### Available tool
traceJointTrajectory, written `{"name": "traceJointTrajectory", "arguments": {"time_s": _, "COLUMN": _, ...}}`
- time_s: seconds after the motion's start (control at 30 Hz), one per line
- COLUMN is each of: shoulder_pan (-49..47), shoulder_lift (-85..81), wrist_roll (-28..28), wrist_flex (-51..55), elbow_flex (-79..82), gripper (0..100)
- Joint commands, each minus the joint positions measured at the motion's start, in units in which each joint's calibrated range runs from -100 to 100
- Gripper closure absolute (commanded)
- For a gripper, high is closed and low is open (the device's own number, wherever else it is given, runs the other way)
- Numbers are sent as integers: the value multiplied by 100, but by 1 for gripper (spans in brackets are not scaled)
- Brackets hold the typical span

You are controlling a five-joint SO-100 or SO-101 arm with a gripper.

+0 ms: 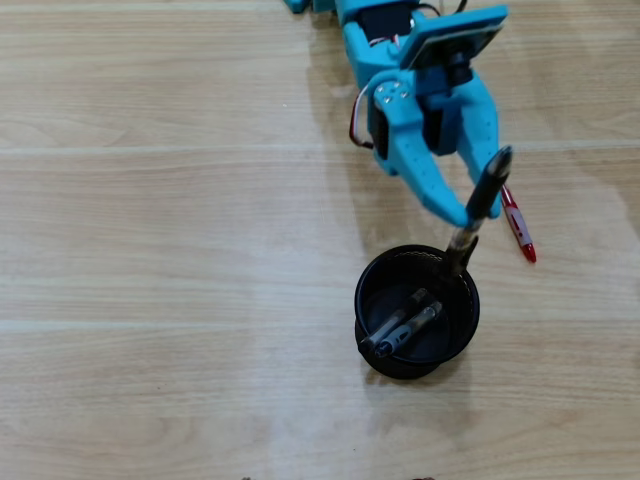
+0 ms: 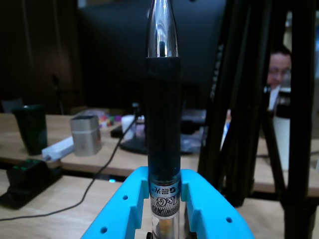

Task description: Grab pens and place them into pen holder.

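In the overhead view the blue arm reaches down from the top edge of the frame, right of centre. Its gripper (image 1: pixel 478 205) is closed on a black pen (image 1: pixel 480 205), which slants from the upper right down toward the lower left. The pen's lower end sits at or just over the upper right rim of the black pen holder (image 1: pixel 372 275); whether it touches the rim cannot be told. The holder stands on the wooden desk (image 1: pixel 150 250) in the lower middle of the frame, slightly right of centre. Two dark pens (image 1: pixel 405 322) lie slanted inside it, side by side. A red pen (image 1: pixel 518 226) lies flat on the desk just right of the gripper, above and to the right of the holder, apart from it.

In the wrist view the gripper (image 2: pixel 164 199) fills the bottom centre, its two blue fingers (image 2: pixel 124 204) pressed against either side of the black pen (image 2: pixel 162 114). The pen stands upright through the middle of the frame, with a clear printed section between the fingers, a black grip above that, and a shiny metal tip at the top edge. Behind it lies a dim room with desks.
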Motion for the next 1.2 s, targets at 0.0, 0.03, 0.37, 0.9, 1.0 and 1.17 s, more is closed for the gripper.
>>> {"name": "traceJointTrajectory", "arguments": {"time_s": 0.0, "shoulder_pan": 49, "shoulder_lift": 645, "wrist_roll": -168, "wrist_flex": -279, "elbow_flex": -704, "gripper": 98}}
{"name": "traceJointTrajectory", "arguments": {"time_s": 0.03, "shoulder_pan": 49, "shoulder_lift": 789, "wrist_roll": -174, "wrist_flex": -279, "elbow_flex": -804, "gripper": 98}}
{"name": "traceJointTrajectory", "arguments": {"time_s": 0.37, "shoulder_pan": 49, "shoulder_lift": 1245, "wrist_roll": -116, "wrist_flex": -279, "elbow_flex": -958, "gripper": 87}}
{"name": "traceJointTrajectory", "arguments": {"time_s": 0.9, "shoulder_pan": -1120, "shoulder_lift": -910, "wrist_roll": 2200, "wrist_flex": 5814, "elbow_flex": -1573, "gripper": 85}}
{"name": "traceJointTrajectory", "arguments": {"time_s": 1.0, "shoulder_pan": -1411, "shoulder_lift": -606, "wrist_roll": 1881, "wrist_flex": 10009, "elbow_flex": -2624, "gripper": 82}}
{"name": "traceJointTrajectory", "arguments": {"time_s": 1.17, "shoulder_pan": -1798, "shoulder_lift": 375, "wrist_roll": 56, "wrist_flex": 11607, "elbow_flex": -2759, "gripper": 81}}
